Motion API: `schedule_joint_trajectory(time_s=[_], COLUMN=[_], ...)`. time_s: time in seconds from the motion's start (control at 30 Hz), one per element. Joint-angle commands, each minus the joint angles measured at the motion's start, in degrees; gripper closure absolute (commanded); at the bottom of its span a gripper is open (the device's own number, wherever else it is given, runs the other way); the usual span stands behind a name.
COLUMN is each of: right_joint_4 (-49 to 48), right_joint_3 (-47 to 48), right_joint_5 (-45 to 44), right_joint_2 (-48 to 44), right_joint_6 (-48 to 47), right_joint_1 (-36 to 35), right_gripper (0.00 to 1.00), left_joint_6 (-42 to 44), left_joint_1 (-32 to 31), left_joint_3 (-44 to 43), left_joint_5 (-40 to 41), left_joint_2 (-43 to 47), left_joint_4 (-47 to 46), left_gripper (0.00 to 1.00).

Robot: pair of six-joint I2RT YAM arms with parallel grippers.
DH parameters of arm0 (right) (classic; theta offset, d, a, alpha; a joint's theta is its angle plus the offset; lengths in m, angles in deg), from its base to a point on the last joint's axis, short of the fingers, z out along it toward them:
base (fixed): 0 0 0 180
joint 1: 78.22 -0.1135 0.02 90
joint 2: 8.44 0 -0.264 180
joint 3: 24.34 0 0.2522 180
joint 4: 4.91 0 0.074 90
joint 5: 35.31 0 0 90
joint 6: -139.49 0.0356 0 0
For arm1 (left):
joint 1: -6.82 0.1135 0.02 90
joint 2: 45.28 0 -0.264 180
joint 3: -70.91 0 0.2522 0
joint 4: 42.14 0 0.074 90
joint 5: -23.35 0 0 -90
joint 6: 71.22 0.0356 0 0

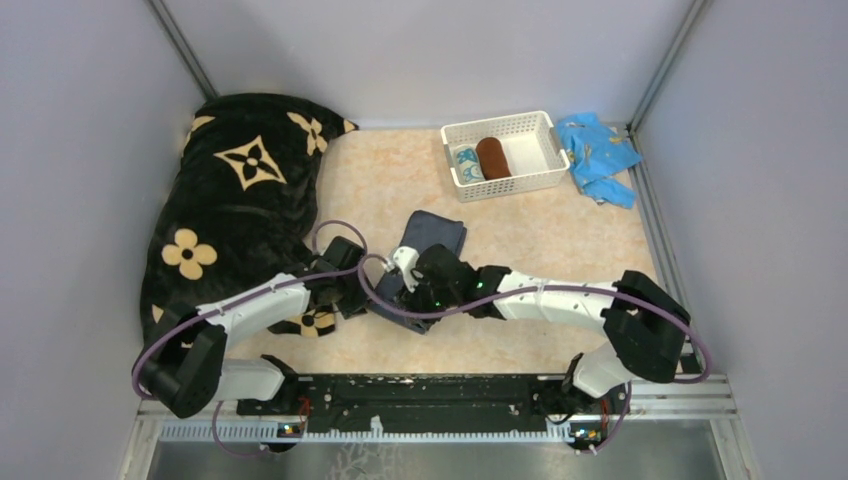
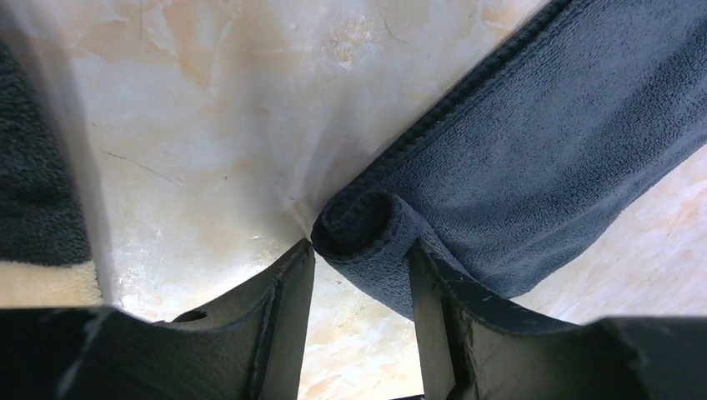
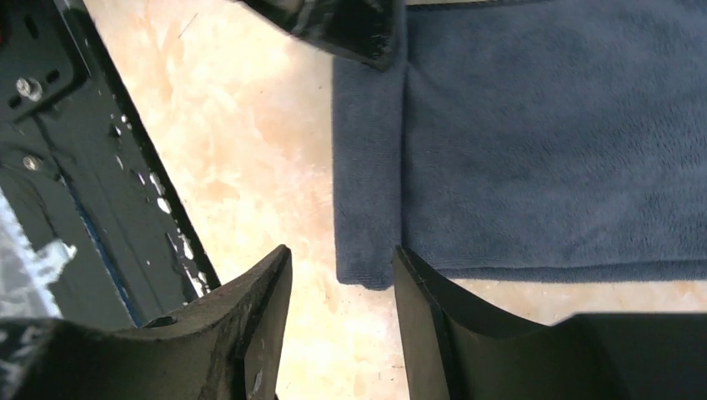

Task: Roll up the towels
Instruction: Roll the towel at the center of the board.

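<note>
At mid-table (image 1: pixel 560 240), the slate towel (image 1: pixel 435 232) lay with its near end curled into a small roll (image 2: pixel 358 221). Rolling it well would likely mean pushing both ends forward evenly, keeping the edges square. The left gripper (image 2: pixel 363 250) straddled one end, jaws half parted; whether it pinched, I could not tell. The right gripper (image 3: pixel 342 254) stood half open at the other end, holding nothing. The teal towel (image 1: pixel 466 163) and rust towel (image 1: pixel 492 157) sat in the basket (image 1: pixel 500 120).
</note>
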Motion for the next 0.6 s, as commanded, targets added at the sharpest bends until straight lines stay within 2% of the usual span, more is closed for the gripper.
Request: schedule_joint_trajectory(time_s=[0.0,0.3,0.57], right_joint_4=[-3.56,-6.44,-4.39], right_joint_3=[2.23,2.13,1.91], right_joint_5=[-10.15,-18.10,-25.28], right_joint_2=[0.92,8.02,16.24], right_joint_6=[-7.36,-11.79,-12.73], right_joint_1=[-5.94,-11.77,-14.34], right_gripper=[0.50,0.48,0.48], left_joint_6=[0.25,0.96,1.91], left_joint_1=[-0.01,-0.02,-0.04], left_joint_3=[1.90,1.29,0.61], left_joint_5=[1.60,1.02,1.44], left_joint_2=[-1.66,-3.58,-5.33], left_joint_4=[3.36,2.92,3.51], left_gripper=[0.48,0.48,0.48])
